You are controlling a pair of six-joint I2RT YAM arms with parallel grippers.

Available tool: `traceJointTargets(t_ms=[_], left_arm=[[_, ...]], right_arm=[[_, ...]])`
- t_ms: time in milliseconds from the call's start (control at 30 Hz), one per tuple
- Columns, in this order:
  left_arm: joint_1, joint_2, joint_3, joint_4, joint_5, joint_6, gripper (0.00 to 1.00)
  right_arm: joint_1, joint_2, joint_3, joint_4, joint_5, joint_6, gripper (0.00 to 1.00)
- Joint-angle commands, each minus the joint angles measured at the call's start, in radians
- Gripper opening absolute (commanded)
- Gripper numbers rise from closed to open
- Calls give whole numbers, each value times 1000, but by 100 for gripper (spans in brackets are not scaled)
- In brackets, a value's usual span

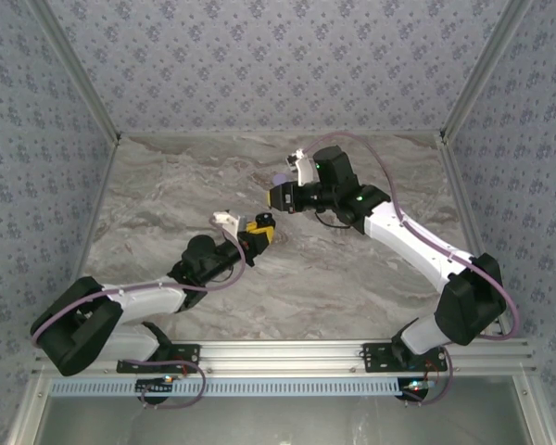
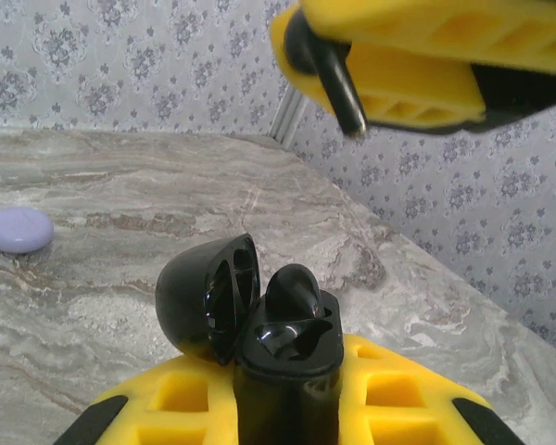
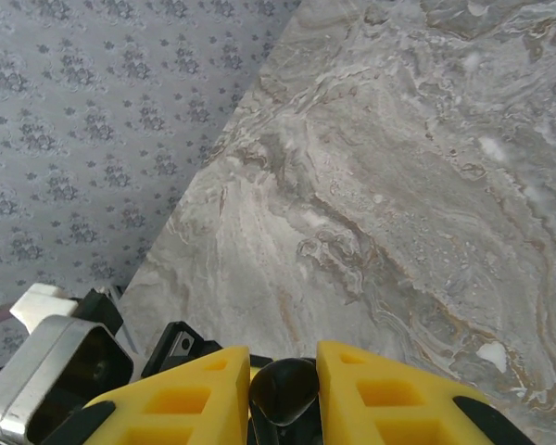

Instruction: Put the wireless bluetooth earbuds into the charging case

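Above the table [image 1: 167,195], holds open case [image 2: 208,297] in clenched left gripper [image 1: 259,227] — one earbud [image 2: 292,287] seated. Pinches second earbud [image 3: 283,389] in right gripper [image 1: 278,197] just above. Next — align and lower into apparently free socket [image 2: 292,341].

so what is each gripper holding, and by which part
The left gripper clamps the open charging case by its lower body; the right gripper pinches an earbud between its fingertips.

Your charging case [image 2: 287,357] sits in your left gripper [image 2: 287,399], with one earbud [image 2: 292,286] in it. Your right gripper [image 3: 284,363] hangs just above, a second earbud [image 3: 283,394] between its fingers [image 3: 185,403]. A round disc [image 2: 18,230] lies on the table [image 2: 120,185] farther back.
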Motion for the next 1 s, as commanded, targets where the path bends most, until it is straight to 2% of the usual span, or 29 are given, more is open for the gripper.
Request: traceJointTargets(t_ms=[0, 967], left_arm=[[-11, -8, 47, 47, -21, -17, 15], [-10, -88, 88, -58, -36, -27, 15]], right_arm=[[10, -23, 39, 14, -25, -26, 26], [48, -18, 38, 13, -34, -62, 26]])
